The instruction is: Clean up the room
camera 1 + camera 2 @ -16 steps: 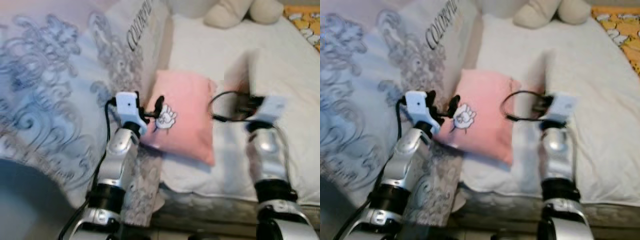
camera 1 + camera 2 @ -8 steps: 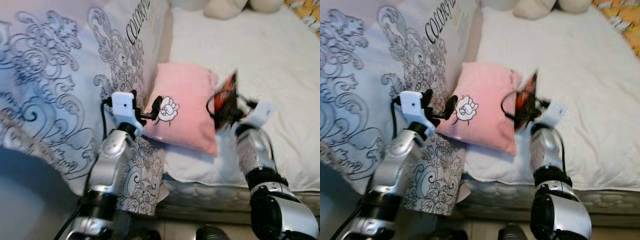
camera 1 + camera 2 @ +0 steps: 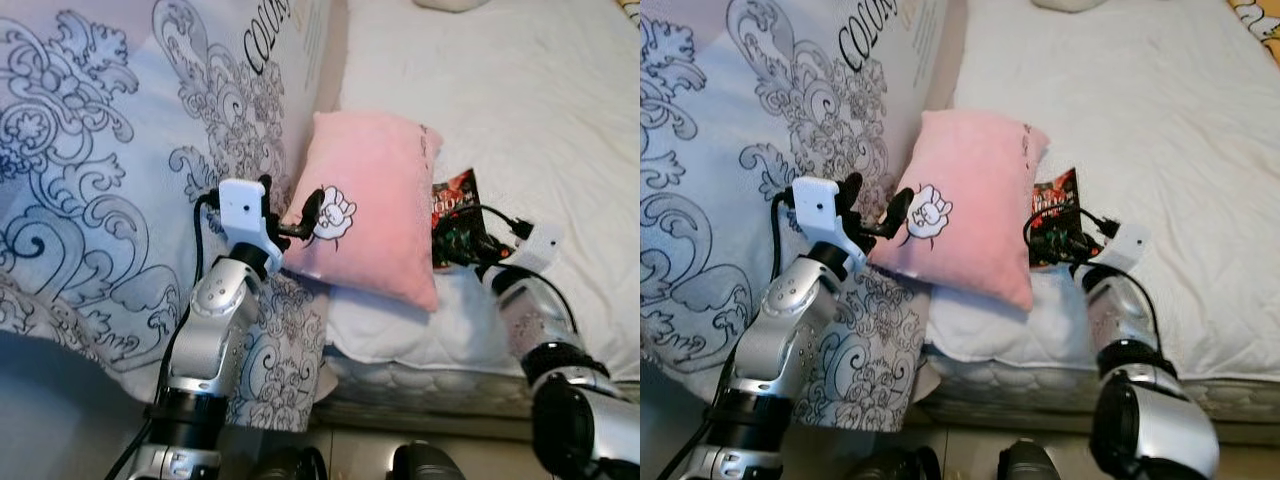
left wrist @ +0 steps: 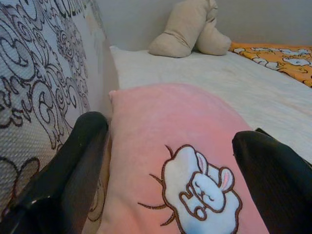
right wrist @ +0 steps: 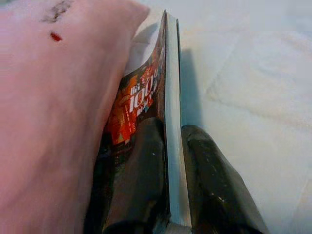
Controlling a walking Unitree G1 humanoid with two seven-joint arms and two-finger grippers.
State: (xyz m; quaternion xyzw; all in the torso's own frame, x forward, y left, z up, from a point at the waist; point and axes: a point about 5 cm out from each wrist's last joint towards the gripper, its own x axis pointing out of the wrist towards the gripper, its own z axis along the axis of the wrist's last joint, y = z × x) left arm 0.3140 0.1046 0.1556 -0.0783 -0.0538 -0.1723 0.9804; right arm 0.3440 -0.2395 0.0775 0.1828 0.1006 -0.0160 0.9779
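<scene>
Two grippers are working mid-frame: the right gripper [image 5: 168, 195] is pinching a thin book [image 3: 455, 205] beside the pink pillow [image 3: 372, 205], while the left gripper [image 4: 170, 165], fingers spread wide, is straddling the pillow's edge

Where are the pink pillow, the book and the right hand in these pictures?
pink pillow [image 3: 375, 200], left eye view, on its plain pink middle.
book [image 5: 171, 122], right wrist view, on its white page edge.
right hand [image 5: 169, 161], right wrist view, between its two black fingers, shut on the book.
</scene>
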